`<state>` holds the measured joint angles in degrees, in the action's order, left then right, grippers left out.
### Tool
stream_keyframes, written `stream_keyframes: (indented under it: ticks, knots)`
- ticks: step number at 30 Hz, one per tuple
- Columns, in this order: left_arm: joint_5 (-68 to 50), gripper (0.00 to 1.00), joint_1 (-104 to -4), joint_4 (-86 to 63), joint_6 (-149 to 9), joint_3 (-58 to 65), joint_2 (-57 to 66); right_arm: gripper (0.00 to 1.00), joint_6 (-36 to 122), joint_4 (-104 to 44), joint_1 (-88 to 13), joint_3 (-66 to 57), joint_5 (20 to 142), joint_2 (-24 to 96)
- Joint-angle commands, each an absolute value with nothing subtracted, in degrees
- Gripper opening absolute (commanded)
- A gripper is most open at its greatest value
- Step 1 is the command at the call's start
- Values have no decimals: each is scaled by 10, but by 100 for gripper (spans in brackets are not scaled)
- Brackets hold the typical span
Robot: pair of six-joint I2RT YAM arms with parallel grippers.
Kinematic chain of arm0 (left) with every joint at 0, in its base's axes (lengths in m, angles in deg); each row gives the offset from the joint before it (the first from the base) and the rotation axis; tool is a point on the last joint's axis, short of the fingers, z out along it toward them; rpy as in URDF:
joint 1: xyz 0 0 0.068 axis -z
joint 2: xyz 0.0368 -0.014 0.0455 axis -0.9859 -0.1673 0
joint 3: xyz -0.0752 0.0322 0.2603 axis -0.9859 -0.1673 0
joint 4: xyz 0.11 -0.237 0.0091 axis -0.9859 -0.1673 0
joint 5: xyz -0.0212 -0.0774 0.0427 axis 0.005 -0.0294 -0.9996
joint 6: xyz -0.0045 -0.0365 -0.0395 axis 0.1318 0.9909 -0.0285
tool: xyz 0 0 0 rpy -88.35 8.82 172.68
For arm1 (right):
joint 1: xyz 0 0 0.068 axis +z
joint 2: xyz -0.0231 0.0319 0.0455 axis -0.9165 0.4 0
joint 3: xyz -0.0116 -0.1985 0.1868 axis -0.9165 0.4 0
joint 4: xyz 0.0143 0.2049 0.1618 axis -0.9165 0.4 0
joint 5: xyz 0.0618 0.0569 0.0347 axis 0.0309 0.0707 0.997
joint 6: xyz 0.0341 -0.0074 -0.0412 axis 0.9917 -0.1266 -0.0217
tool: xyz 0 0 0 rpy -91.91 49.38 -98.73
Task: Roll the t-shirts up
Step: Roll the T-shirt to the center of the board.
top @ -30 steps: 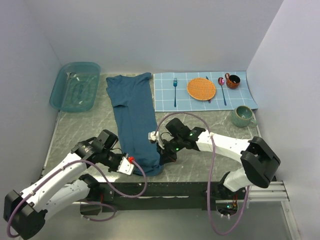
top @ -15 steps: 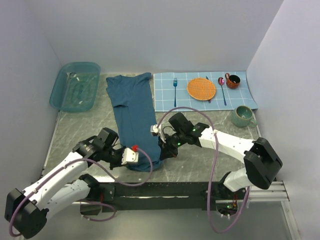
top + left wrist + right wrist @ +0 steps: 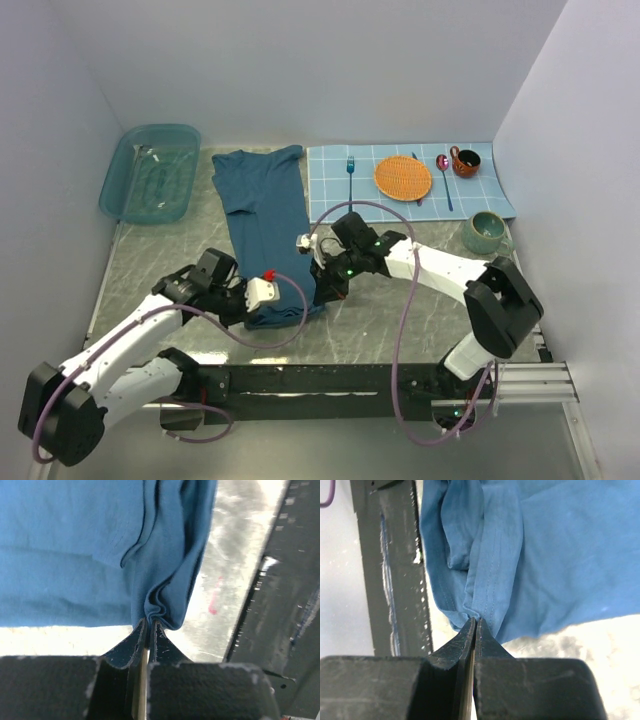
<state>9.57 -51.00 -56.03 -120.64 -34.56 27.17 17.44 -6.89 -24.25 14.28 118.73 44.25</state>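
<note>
- Tub [image 3: 150,172], far left corner of the surface [image 3: 400,310]: what lies in it I cannot tell through the plastic, and no rolled bundle shows anywhere.
- Left pincer [image 3: 148,622]: jaws pressed together on a bunched fold of cloth at the left side of the shirt's near end. In the top view the left pincer sits just at that edge.
- Shirt [image 3: 262,215]: the only one in view. It lies as a long narrow strip just right of the tub, with the collar end flat by the far edge and the other end toward the near edge. That near end is raised and doubled over on itself, a first loose lap. I judge the roll barely begun, since most of the length lies flat.
- Right pincer [image 3: 474,621]: clamped likewise on the hem at the right side of the same near end, level with its partner.
- Left to do, as I judge it: carry the lap on toward the collar, with both sides kept even, then set the bundle down.
- Mat [image 3: 330,190] with plate [image 3: 403,177], far right: right beside the shirt and not involved.
</note>
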Motion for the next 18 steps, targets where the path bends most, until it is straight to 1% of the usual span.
stream_keyframes:
  ticks: [1,8,13,14,18]
  knots:
    - [56,5,-529,-509,-1160,-347,241,0,154,-65,-253,94,1184,480]
    - [41,6,-581,-484,-1142,-336,199,0,132,-50,-271,35,1178,536]
    - [35,15,-594,-472,-1129,-326,165,0,122,-46,-277,6,1165,566]
    - [27,19,-594,-464,-1125,-326,163,0,122,-49,-278,2,1162,570]
    - [6,27,-606,-447,-1105,-325,155,0,138,-74,-283,-18,1151,595]
